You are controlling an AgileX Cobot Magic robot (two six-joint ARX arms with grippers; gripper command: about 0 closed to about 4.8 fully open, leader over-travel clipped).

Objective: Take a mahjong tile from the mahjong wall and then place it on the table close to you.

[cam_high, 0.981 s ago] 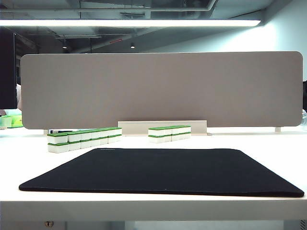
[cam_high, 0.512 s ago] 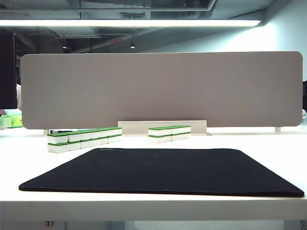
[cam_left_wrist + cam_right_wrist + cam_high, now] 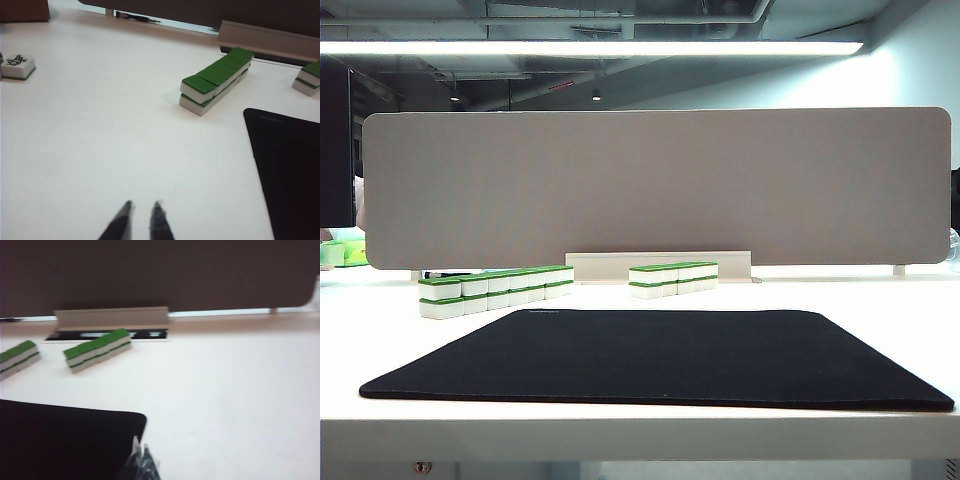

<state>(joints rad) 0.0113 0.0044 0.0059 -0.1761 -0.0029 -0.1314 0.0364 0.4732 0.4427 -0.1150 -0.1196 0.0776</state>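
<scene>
The mahjong wall stands in two rows of green-topped white tiles, stacked two high, behind the black mat [image 3: 660, 355] on the white table [image 3: 620, 432]. The longer row [image 3: 495, 289] is on the left and the shorter row [image 3: 672, 277] near the middle. Neither gripper shows in the exterior view. My left gripper [image 3: 143, 207] hovers over bare table, well short of the longer row [image 3: 217, 80], its tips a narrow gap apart with nothing between them. My right gripper [image 3: 140, 444] is shut and empty above the mat's corner [image 3: 127, 422], far from the shorter row [image 3: 97, 350]; that view is blurred.
A tall grey divider panel [image 3: 660, 185] with a low white base [image 3: 658, 266] closes off the back of the table. A single face-up tile [image 3: 17, 65] lies apart on the table in the left wrist view. The mat's edge [image 3: 287, 165] runs beside the left gripper.
</scene>
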